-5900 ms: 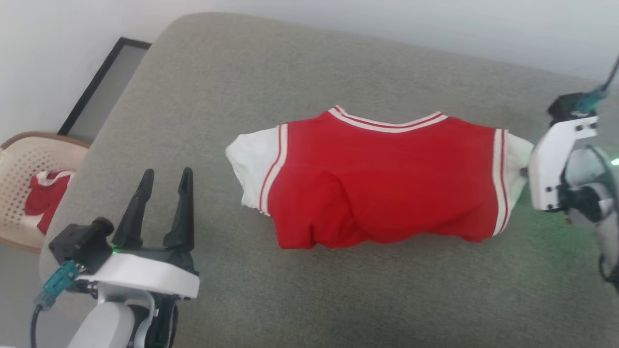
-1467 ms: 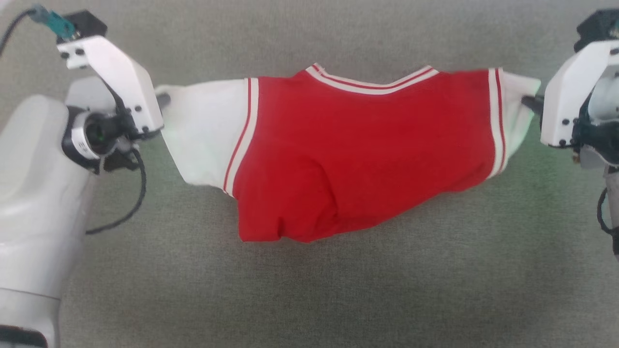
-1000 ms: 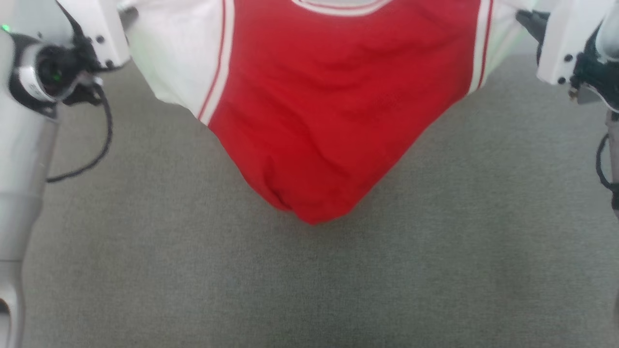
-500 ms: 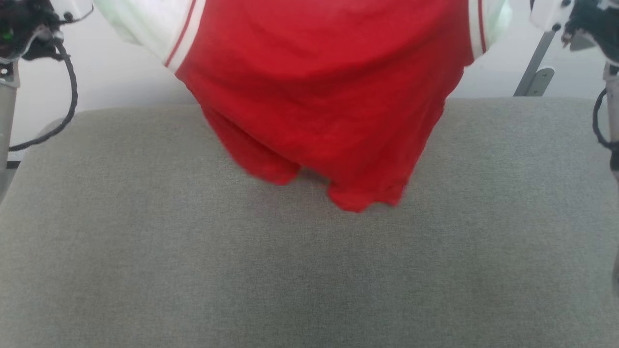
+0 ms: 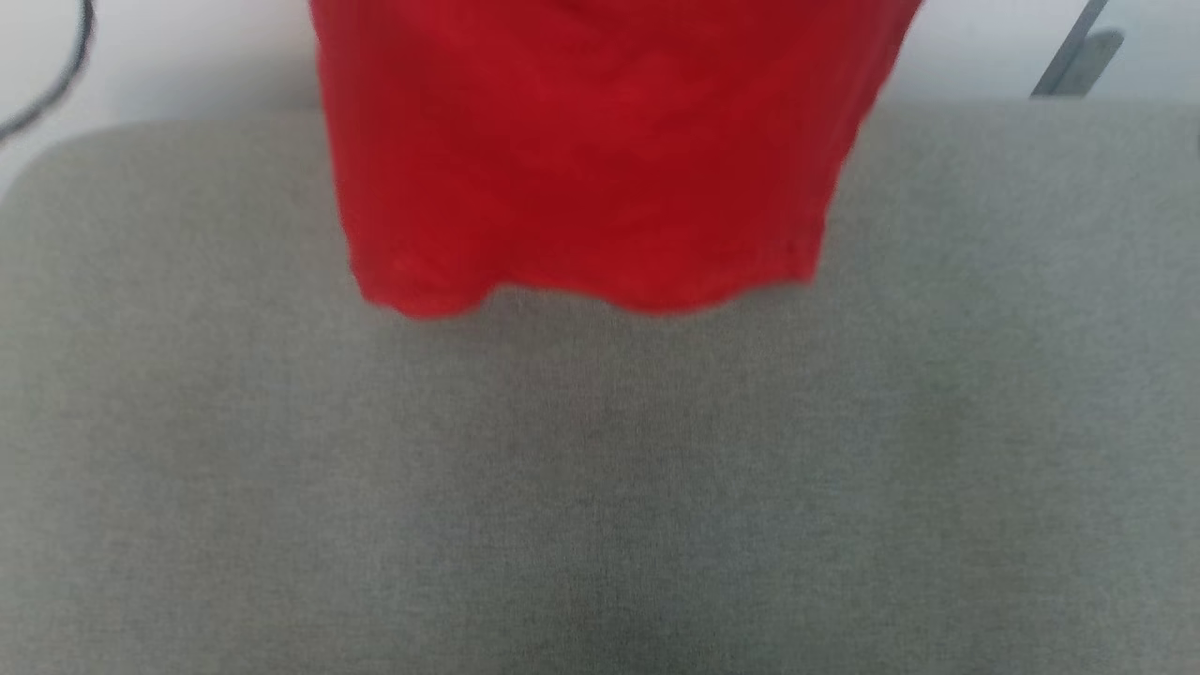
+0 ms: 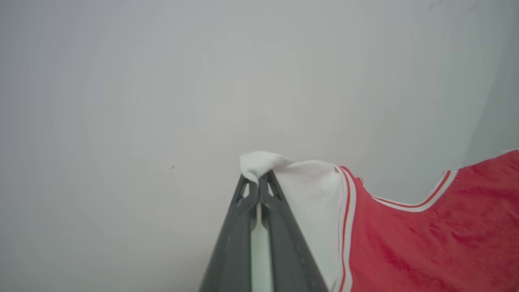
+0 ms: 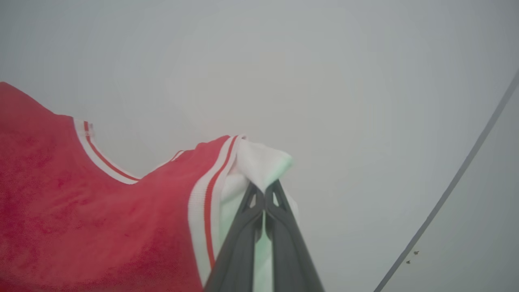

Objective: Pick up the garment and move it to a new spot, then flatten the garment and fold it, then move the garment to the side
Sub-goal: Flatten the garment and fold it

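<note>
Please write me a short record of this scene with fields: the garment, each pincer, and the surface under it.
item: garment, red, hanging with its hem lowest
left side: left pincer shut on a white sleeve tip
right side: right pincer shut on the other white sleeve tip
below: grey padded surface; whether the hem touches it cannot be told
behind: pale wall

In my head view the garment (image 5: 591,159) is cropped by the top edge; its hem reads blurred.
</note>
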